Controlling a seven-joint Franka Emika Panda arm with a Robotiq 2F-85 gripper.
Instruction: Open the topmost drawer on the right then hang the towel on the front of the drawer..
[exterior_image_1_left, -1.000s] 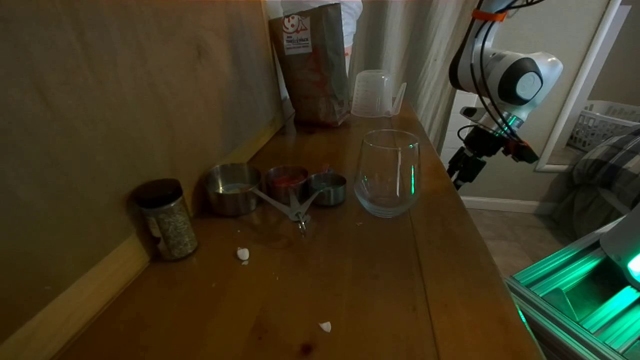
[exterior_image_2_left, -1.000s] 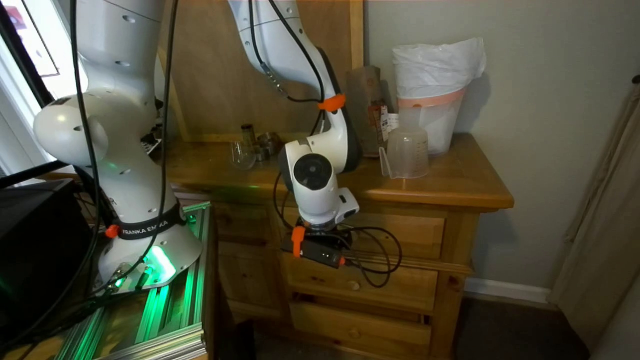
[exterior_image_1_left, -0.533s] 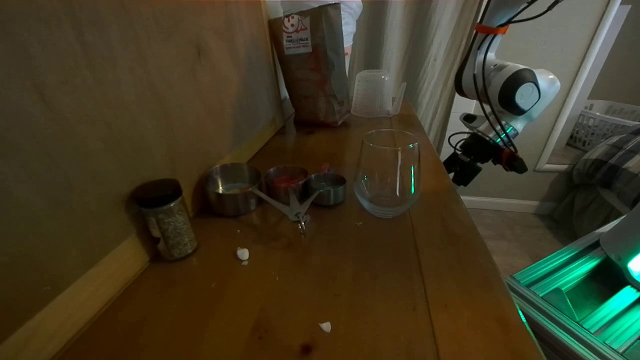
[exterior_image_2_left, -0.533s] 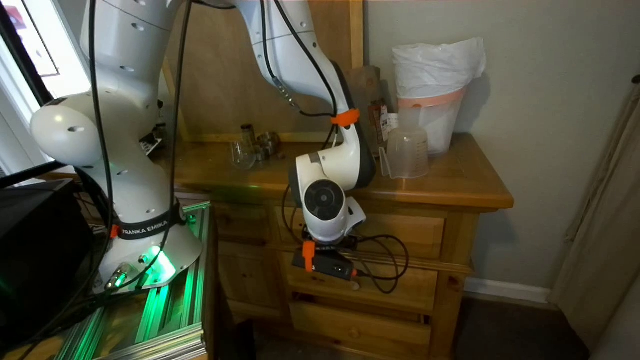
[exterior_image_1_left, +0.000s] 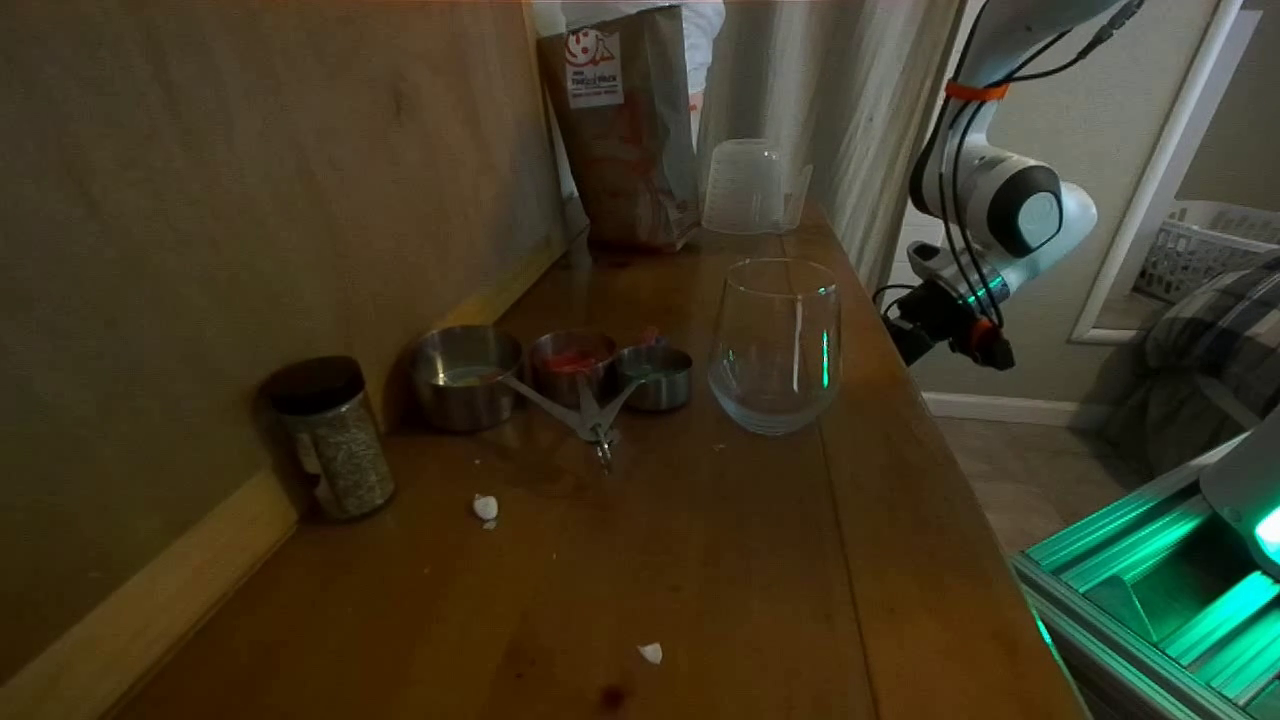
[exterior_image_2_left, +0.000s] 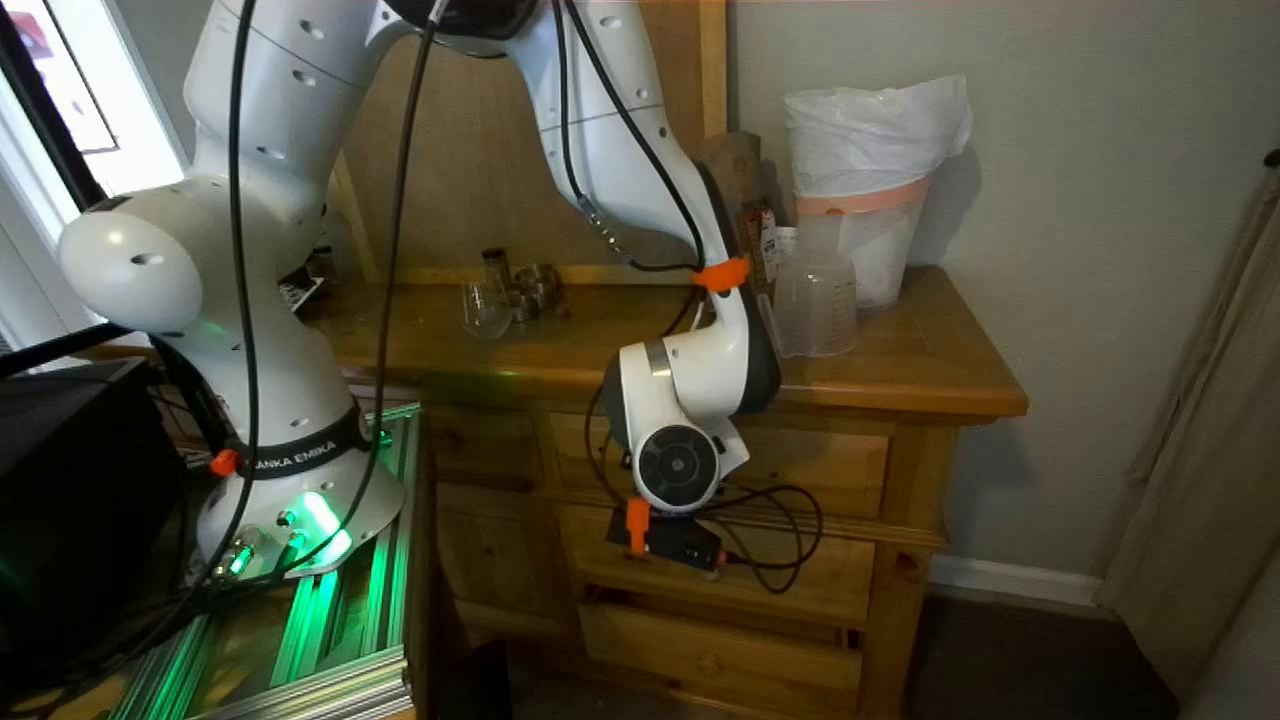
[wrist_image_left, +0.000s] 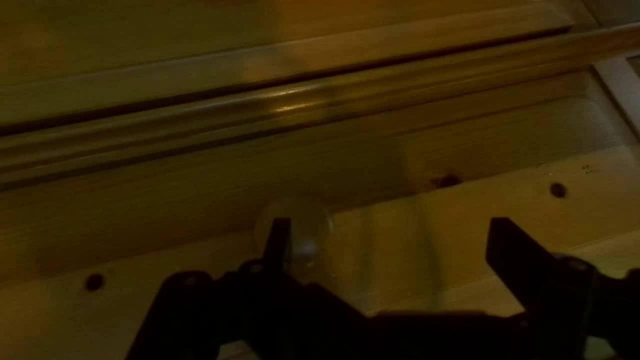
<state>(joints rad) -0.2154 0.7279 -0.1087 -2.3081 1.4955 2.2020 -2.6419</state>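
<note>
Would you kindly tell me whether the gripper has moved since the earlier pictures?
Yes: the gripper has moved left and lower in an exterior view, judged against the edge of the fixed wooden countertop.

The black two-fingered gripper (wrist_image_left: 390, 225) has its fingers (wrist_image_left: 514, 260) spread wide; above it, the white jointed arm (exterior_image_2_left: 620, 170) slopes downward.

Smooth wooden table (exterior_image_1_left: 700, 560), glossy where light falls; the topmost drawer (exterior_image_2_left: 820, 458) is wood with a duller sheen. Shiny metal measuring cups (exterior_image_1_left: 570, 380), clear glossy stemless glass (exterior_image_1_left: 772, 365), creased brown paper bag (exterior_image_1_left: 635, 150), smooth translucent plastic measuring jug (exterior_image_1_left: 743, 190), crinkled plastic liner (exterior_image_2_left: 875, 140).
</note>
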